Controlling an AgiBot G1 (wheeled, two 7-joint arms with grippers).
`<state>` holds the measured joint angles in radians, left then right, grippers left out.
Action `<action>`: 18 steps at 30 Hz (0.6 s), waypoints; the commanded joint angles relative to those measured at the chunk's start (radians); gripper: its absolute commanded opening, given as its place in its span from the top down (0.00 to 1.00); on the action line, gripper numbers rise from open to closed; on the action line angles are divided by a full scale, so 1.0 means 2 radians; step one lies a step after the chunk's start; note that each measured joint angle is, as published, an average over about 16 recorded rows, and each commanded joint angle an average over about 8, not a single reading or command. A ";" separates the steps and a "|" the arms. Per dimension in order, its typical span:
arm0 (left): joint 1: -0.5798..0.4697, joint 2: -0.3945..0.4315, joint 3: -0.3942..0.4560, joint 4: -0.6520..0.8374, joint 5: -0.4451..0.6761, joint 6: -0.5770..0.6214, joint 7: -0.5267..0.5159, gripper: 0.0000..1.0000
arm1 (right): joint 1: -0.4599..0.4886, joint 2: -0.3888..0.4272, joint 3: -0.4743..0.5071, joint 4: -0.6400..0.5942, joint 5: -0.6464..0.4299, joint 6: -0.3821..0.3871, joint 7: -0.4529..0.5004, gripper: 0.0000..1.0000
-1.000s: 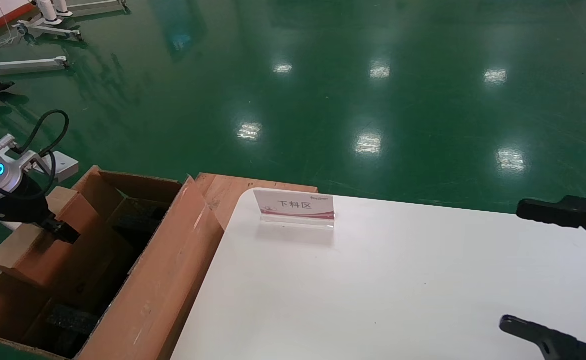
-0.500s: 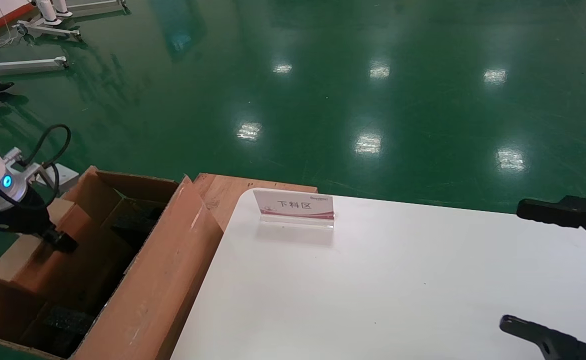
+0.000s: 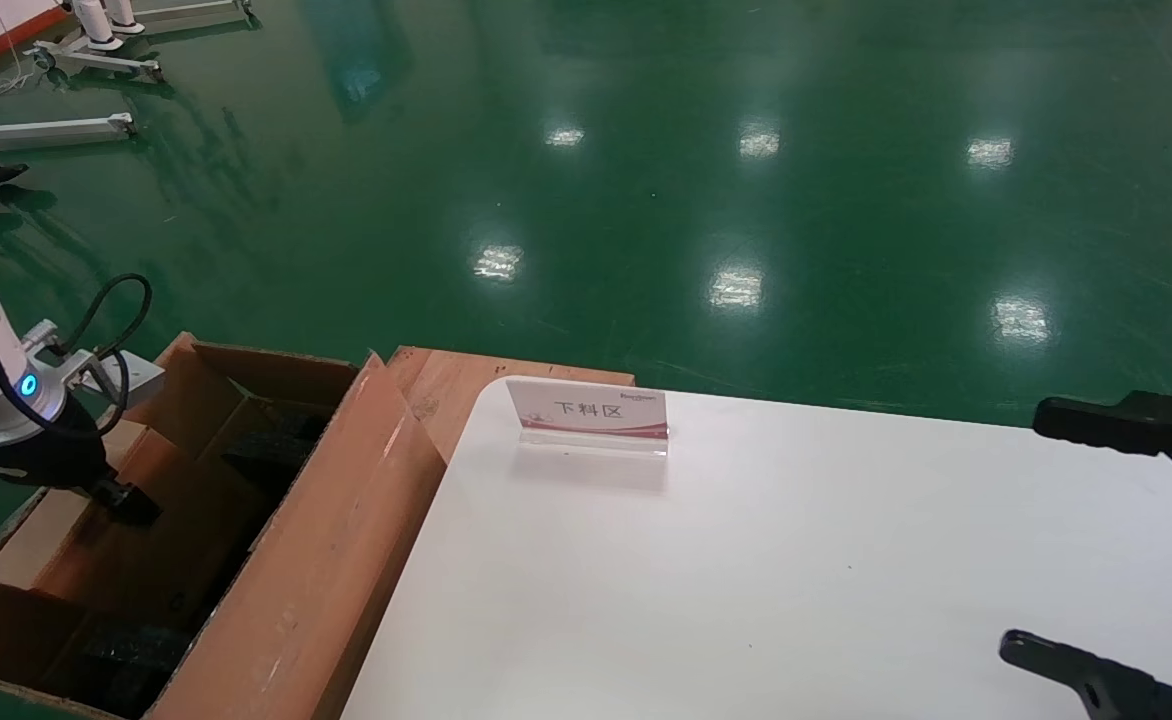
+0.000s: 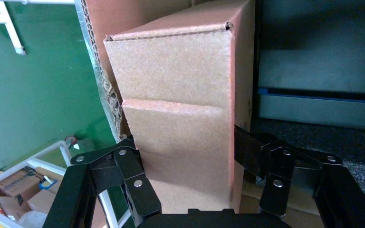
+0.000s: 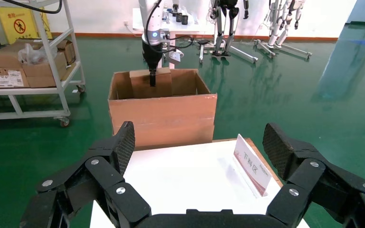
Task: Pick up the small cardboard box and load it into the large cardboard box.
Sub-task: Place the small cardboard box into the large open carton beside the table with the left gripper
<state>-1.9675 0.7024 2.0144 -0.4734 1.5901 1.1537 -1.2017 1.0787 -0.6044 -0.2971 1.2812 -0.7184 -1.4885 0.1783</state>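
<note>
We are clamping the left gripper (image 4: 185, 166) on the small box (image 4: 180, 114), one finger on each side face, and lowering it into the large box (image 3: 276, 590). In the head view, the small box (image 3: 136, 520) is sitting at about eight o'clock, lower between the walls than a second ago, its top now near the carton's rim, with black foam (image 3: 266, 450) just beyond it. We judge the loading nearly done: what remains is to settle the box on the foam and let go. The right gripper (image 5: 199, 161) is hanging wide open and empty at four o'clock over the white table (image 3: 746, 600), with the sign (image 3: 591, 412) well apart from it.
</note>
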 commanded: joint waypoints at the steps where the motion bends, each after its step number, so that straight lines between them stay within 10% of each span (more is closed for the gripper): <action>1: 0.001 0.000 0.000 0.001 -0.001 -0.001 0.000 0.00 | 0.000 0.000 0.000 0.000 0.000 0.000 0.000 0.00; 18: -0.003 -0.001 0.001 -0.004 0.003 0.002 -0.003 0.00 | 0.000 0.000 0.000 0.000 0.000 0.000 0.000 0.00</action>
<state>-1.9729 0.6993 2.0171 -0.4808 1.5954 1.1587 -1.2072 1.0787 -0.6043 -0.2968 1.2811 -0.7183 -1.4885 0.1783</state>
